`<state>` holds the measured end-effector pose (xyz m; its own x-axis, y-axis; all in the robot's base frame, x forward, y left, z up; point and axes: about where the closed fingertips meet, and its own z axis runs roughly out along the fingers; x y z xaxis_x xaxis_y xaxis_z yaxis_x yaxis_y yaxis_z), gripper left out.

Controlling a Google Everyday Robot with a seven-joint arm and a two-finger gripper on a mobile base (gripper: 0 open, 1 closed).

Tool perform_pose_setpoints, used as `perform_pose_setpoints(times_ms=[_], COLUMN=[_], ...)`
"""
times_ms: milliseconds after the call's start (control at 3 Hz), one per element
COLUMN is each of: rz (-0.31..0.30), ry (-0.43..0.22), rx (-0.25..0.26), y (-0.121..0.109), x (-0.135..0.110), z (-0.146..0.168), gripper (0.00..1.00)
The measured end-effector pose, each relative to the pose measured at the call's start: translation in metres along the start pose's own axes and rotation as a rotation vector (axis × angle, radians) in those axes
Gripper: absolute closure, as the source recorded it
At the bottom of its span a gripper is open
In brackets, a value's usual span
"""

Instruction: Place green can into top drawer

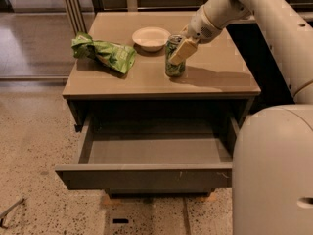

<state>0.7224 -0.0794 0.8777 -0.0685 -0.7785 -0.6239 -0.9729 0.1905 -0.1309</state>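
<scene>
The green can (172,65) stands upright on the cabinet top (215,80), right of middle, near the white bowl. My gripper (179,52) reaches in from the upper right and is closed around the can's upper half, with one tan finger (183,51) across its front. The can's base is at or barely above the surface. The top drawer (142,176) is pulled open below the cabinet top. Its inside (151,151) is bare.
A bright green snack bag (105,53) lies on the left of the cabinet top. A white bowl (151,37) sits at the back middle. My white body (274,170) fills the lower right beside the drawer. Speckled floor (29,155) lies to the left.
</scene>
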Motion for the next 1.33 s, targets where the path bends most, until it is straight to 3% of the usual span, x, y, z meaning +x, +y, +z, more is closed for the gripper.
perform_pose_setpoints(times_ms=[333, 667, 1333], rz=[-0.045, -0.071, -0.051], ry=[-0.041, -0.039, -0.005], rx=[0.001, -0.001, -0.046], y=[0.026, 0.068, 0.134], x=[-0.016, -0.025, -0.019], z=[-0.020, -0.039, -0.054], gripper=[1.00, 1.00, 1.00])
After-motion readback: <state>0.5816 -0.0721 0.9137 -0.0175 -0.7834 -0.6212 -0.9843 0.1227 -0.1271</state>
